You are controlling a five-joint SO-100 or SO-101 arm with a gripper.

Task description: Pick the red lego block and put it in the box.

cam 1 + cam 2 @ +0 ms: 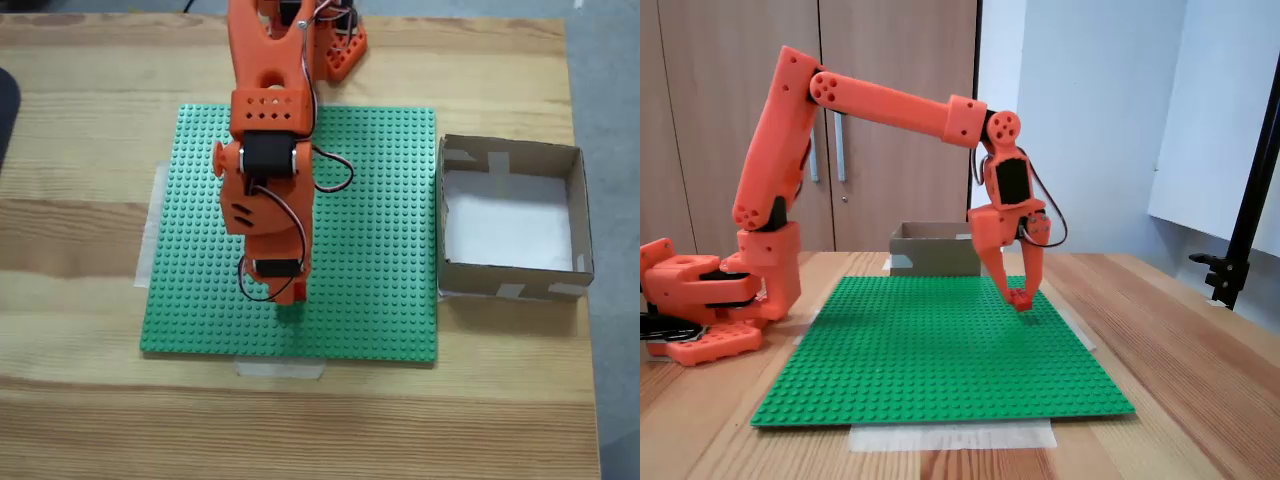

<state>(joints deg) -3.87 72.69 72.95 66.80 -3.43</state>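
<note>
- The jaws [1020,296] are pinching the red lego block [1020,298], seemingly just above the green baseplate [940,350].
- The box [512,220] is sitting on the worktop [90,420], well apart from the jaws.

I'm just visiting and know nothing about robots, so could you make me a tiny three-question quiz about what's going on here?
1. True or false: the box already holds the red lego block.
2. What does the tool have between its fingertips in the side fixed view?
3. The block sits just above: A) the bare wooden table, B) the green baseplate, C) the box floor.

Key: 1. False, the box is empty. 2. The red lego block. 3. B.
</note>
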